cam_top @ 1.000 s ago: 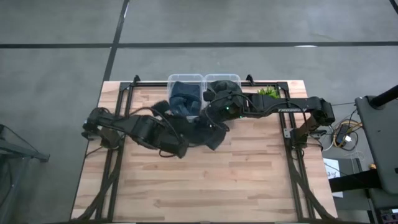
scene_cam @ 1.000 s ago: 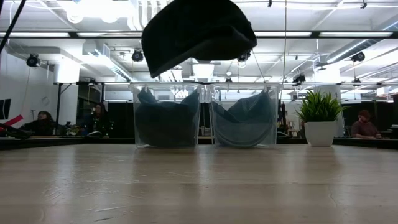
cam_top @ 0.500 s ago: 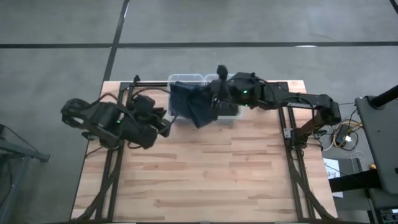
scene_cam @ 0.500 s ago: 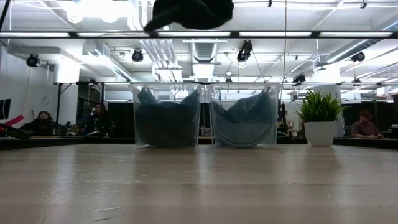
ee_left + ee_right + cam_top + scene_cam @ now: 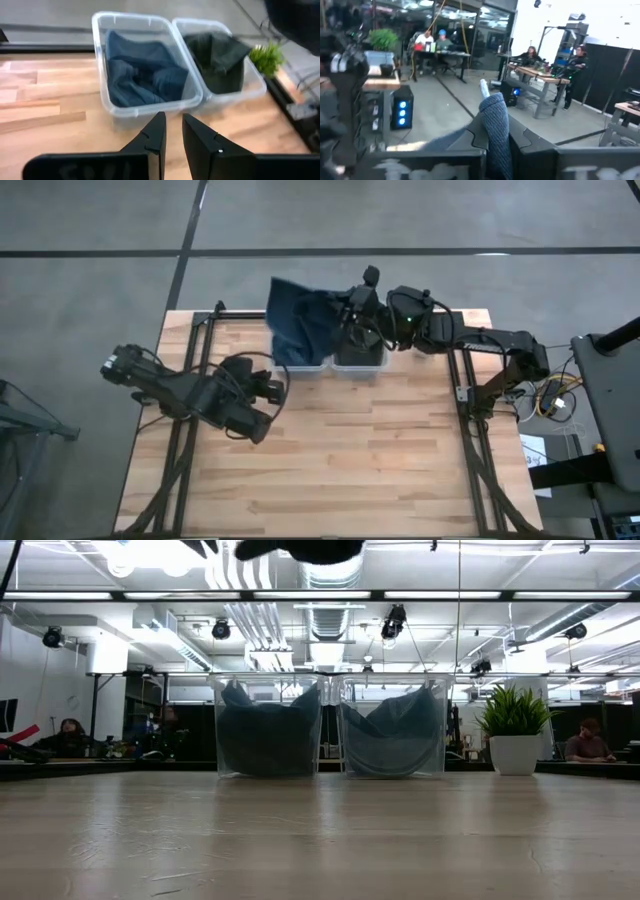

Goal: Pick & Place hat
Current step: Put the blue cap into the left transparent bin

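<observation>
Left claw [image 5: 268, 392] hovers over the counter [image 5: 330, 470] at about 9 o'clock of its centre, fingers [image 5: 152, 137] nearly closed with a narrow gap, holding nothing; from its wrist view it faces the two clear bins. Right claw [image 5: 350, 318], at 12 o'clock over the counter's far edge, is clamped on the dark blue hat [image 5: 300, 322]; a knit fold [image 5: 496, 131] shows pinched between its fingers. Hat hangs from that claw toward 9 o'clock, spread above the left bin [image 5: 296, 360], which already holds blue cloth. Right bin [image 5: 362, 365] lies directly under the claw, a potted plant [image 5: 514, 730] beyond it at 3 o'clock. Right arm is stretched high and long across the far edge. Judged step: lower and release into the left bin.
</observation>
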Motion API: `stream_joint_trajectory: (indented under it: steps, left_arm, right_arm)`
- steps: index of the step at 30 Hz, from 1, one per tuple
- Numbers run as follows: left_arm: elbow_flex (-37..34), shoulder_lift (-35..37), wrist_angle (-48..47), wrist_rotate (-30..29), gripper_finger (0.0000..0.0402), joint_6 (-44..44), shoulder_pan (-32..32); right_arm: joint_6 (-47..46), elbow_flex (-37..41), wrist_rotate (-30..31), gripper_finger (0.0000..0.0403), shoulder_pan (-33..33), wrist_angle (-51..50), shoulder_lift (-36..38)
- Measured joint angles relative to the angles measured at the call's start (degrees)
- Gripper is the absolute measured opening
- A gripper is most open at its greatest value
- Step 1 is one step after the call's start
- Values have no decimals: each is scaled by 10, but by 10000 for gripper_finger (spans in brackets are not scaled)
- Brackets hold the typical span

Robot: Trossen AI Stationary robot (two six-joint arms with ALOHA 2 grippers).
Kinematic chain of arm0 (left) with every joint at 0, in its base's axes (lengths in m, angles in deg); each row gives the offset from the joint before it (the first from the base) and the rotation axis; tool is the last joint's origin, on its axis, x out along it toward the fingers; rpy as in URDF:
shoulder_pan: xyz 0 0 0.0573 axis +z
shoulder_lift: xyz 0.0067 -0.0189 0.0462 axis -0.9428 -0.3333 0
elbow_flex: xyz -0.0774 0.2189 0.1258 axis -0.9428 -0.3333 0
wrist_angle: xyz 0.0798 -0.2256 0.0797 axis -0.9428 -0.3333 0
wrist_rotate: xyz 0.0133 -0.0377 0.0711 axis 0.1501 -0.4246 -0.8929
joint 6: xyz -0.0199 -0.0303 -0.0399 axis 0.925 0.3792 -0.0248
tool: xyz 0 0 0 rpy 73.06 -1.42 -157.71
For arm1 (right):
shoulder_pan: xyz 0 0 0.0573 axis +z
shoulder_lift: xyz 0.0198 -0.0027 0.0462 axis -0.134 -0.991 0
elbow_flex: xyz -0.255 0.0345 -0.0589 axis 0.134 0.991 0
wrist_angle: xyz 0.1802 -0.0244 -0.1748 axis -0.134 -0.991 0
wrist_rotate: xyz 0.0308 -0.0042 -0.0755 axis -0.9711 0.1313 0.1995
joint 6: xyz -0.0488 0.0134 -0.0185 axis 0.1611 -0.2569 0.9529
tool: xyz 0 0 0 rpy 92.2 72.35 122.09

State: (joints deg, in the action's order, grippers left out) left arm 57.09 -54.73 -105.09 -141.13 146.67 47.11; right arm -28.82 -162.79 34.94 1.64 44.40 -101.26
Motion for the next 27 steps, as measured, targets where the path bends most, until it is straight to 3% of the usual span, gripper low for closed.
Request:
stream_joint_trajectory:
  steps: [8, 21, 27]
  left_arm:
    - [-13, 11, 0, -57, 55, 33, 0]
    - [-13, 41, 13, -146, 56, -53, -5]
    - [-13, 62, 19, -149, 56, -54, -5]
  right_arm:
    - [-42, 6, 13, 11, -27, 56, -9]
    - [-55, 7, 12, 11, -37, 63, -19]
    - [-57, 14, 11, 11, -42, 62, -19]
